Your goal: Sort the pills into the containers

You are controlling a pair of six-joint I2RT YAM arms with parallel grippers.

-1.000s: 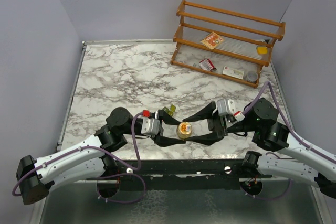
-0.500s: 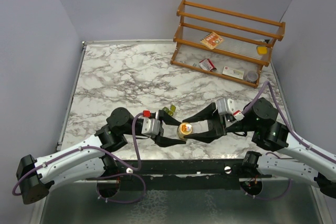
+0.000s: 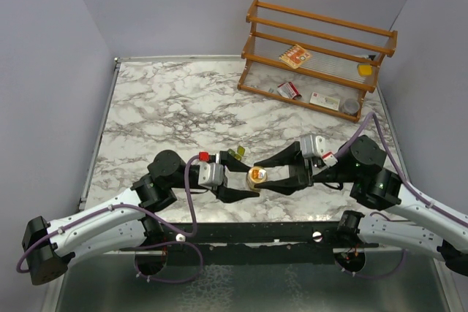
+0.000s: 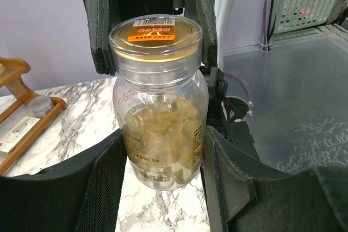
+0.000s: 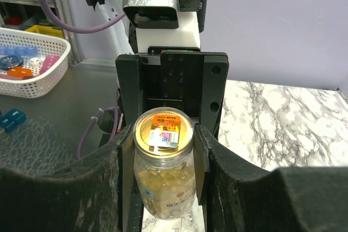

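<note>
Near the front edge of the table [image 3: 168,100], we are watching the left gripper [image 3: 247,183], half-open, clamping a clear bottle [image 4: 157,96] of yellow-orange pills [image 4: 163,139]. The olive pill box [image 3: 235,153] is sitting just beyond. The right gripper [image 3: 268,176], wider a second ago, is pinching the gold lid [image 5: 162,132].

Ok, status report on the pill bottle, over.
Left claw clamped on pill bottle. Right claw straddling its lid, contact unclear. Pills inside, lid on. Pill box sits beyond left claw.

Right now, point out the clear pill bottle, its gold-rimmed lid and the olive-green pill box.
clear pill bottle [image 4: 160,134], left wrist view, on its pill-filled body.
bottle lid [image 5: 163,132], right wrist view, on the top label.
olive-green pill box [image 3: 236,154], top view, on its middle.
</note>
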